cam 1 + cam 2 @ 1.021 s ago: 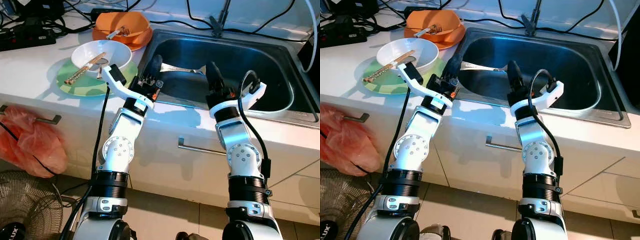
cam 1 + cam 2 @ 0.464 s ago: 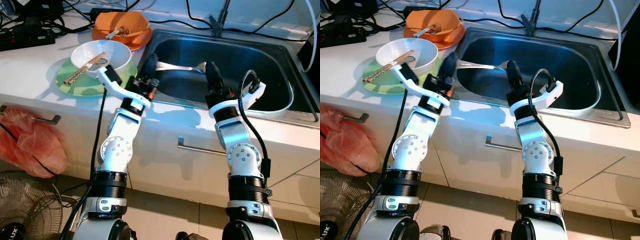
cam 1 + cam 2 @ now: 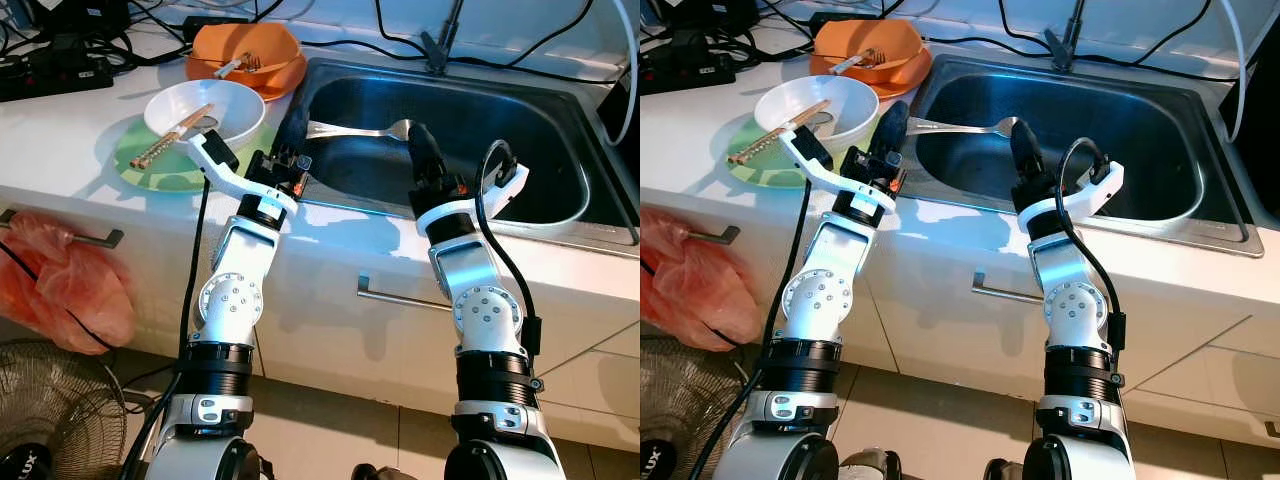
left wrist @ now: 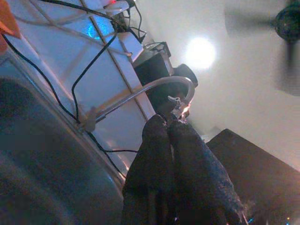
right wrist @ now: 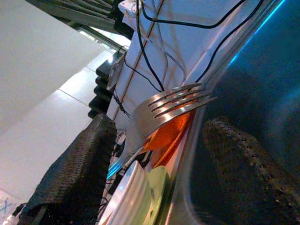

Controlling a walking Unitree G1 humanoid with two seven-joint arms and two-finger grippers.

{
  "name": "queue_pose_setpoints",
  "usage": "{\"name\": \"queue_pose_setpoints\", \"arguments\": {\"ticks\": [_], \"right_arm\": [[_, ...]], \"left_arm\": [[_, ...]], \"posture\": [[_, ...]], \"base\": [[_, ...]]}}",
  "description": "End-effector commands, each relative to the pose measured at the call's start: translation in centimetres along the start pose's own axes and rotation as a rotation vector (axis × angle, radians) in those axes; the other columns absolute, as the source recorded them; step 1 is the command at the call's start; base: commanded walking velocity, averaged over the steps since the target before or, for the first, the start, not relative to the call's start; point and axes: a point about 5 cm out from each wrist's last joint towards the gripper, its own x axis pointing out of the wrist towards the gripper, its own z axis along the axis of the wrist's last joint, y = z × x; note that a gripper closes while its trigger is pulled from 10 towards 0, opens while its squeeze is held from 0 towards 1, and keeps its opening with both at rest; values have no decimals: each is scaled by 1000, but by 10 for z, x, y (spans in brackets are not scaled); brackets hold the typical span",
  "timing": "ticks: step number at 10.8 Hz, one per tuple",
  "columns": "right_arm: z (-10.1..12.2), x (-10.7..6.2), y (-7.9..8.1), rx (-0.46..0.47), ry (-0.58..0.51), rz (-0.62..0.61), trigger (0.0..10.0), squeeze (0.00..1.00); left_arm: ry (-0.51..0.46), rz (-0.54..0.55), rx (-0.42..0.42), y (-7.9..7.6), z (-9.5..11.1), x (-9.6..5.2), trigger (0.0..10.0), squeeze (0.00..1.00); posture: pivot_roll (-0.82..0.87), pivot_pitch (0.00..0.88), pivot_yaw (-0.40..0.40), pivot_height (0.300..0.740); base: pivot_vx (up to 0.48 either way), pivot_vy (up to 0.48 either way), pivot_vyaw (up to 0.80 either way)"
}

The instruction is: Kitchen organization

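Red plastic bag (image 3: 62, 290): lower left of the head view, hanging from a cabinet handle; the frame edge cuts off its left side.
Round wire fan guard (image 3: 50, 400): bottom left corner, partly out of frame.
Black power strip (image 3: 55, 75): upper left on the white counter, among tangled cables; details too dark to read.
Flat green plate (image 3: 150, 165): upper left on the counter, mostly covered by the bowl on it.
White round bowl (image 3: 215, 110): sits on the green plate; wooden chopsticks (image 3: 172, 135) lean out over its rim.
Orange bowl (image 3: 270, 62): upper centre-left, behind the white bowl; it holds some utensil, too small to identify.
Left gripper (image 3: 290, 120): at the sink's left rim, just right of the white bowl. Its two black fingers (image 4: 159, 154) are pressed together on the handle end of the fork; the handle is hidden between them in the wrist view.
Silver metal fork (image 3: 355, 130): held level above the basin, spanning from the left gripper to the right gripper. Its tines (image 5: 180, 101) show clearly in the right wrist view.
Stainless steel sink (image 3: 560, 215): upper centre to right; the basin floor is dark and hard to make out.
Right gripper (image 3: 422, 158): at the fork's tine end, over the sink's front edge. Its fingers (image 5: 70, 173) stand apart on either side of the tines, not touching them.
Curved faucet (image 4: 140, 91): in the left wrist view, behind the sink.
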Motion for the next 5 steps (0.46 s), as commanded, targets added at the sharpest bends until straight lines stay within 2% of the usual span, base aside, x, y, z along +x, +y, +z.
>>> {"name": "queue_pose_setpoints", "arguments": {"ticks": [1,5], "right_arm": [[-12,8,12,58,14,34,10000,0],[-10,10,14,64,2,38,10000,0]], "left_arm": [[21,-23,-141,-12,-32,2,10000,0],[55,-10,-157,-8,-38,-3,10000,0]], "posture": [[191,99,-44,740],[187,92,-42,740]], "base": [[0,0,0],[0,0,0]]}}
